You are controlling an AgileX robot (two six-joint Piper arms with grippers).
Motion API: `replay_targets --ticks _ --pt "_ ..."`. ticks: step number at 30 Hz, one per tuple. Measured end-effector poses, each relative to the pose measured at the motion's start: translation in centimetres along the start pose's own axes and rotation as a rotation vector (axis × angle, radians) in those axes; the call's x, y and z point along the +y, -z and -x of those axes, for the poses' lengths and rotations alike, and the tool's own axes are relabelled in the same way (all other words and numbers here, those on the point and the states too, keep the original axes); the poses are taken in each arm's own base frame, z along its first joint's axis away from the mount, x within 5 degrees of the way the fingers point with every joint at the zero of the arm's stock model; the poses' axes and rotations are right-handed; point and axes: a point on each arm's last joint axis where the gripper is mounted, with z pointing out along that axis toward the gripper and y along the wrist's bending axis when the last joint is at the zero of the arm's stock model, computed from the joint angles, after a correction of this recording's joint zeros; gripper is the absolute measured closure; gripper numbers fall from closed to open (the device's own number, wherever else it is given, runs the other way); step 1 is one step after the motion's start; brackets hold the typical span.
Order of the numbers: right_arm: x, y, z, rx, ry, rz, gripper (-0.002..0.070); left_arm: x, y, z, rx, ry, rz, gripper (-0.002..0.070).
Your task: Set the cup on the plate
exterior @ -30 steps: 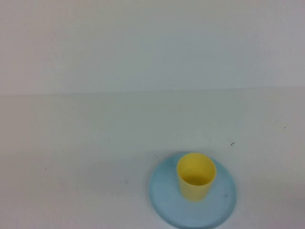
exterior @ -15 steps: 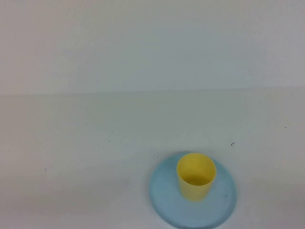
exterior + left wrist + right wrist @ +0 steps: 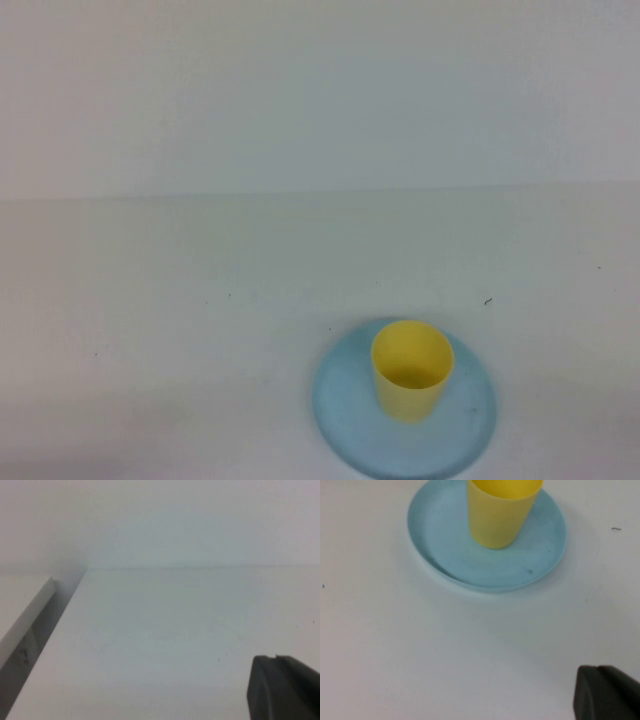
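The yellow cup stands upright on the light blue plate at the near middle-right of the table, a little behind the plate's centre. Both also show in the right wrist view, cup on plate. My right gripper is shut and empty, drawn back from the plate over bare table. My left gripper is shut and empty above bare table, far from the cup. Neither gripper shows in the high view.
The white table runs back to a white wall. The table's edge and a gap beside it show in the left wrist view. Small dark specks mark the tabletop.
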Motion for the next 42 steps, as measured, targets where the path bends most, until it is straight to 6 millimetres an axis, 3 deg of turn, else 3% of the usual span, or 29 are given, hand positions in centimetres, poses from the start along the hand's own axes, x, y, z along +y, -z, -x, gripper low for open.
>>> replay_targets --ticks 9,18,42 --pt "0.0 0.0 0.0 0.0 0.0 0.0 0.0676 -0.5 0.1 0.8 -0.093 0.016 -0.087 0.0673" --pt "0.0 0.0 0.0 0.0 0.0 0.0 0.0676 -0.7 0.2 -1.6 0.178 -0.037 -0.126 0.0673" --pt "0.0 0.0 0.0 0.0 0.0 0.0 0.0676 -0.7 0.2 -1.6 0.168 -0.054 -0.13 0.0673"
